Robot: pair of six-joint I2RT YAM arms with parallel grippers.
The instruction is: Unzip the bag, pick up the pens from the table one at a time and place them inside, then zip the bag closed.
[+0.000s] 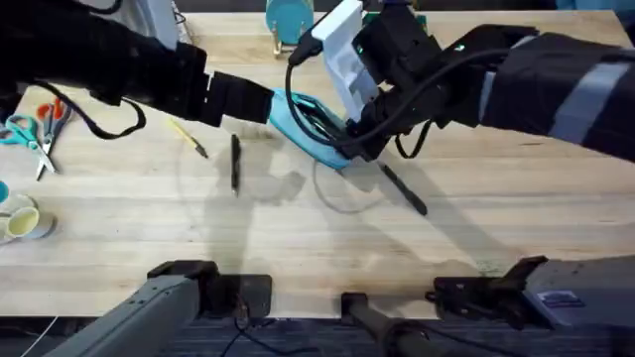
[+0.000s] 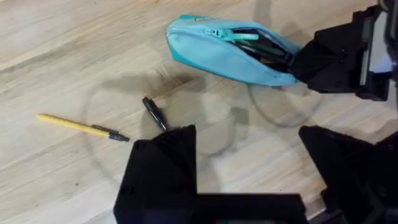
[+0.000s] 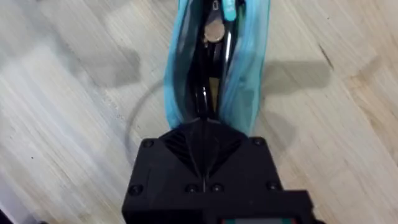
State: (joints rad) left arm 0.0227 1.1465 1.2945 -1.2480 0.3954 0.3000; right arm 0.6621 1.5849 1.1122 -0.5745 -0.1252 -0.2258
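— Why does the right gripper (image 3: 205,124) reach into the end of the bag (image 1: 308,124) like that?

— I think it is about to open its fingers and spread the mouth wider. Its fingers are together inside the opening at the end of the bag, and the zipper is open along the top, so the mouth stays wide. In the right wrist view you can look straight down into the opening, and something dark already lies inside.

— And the left gripper (image 2: 249,168)?

— It hangs above the table (image 1: 298,238), just beside the other end of the bag. Its fingers stand apart, with nothing between them. One black pen (image 1: 235,162) lies on the wood below it, so I guess it prepares to go down for this one.

— There is a second pen?

— Yes, the other black pen (image 1: 404,188) lies on the table on the right arm's side, near the bag. The yellow stick (image 1: 188,137) lies a little beyond the first pen, and the scissors (image 1: 40,129) are well apart at the far left edge.

— So both pens are still outside.

— Both, and the zipper must stay open for now.
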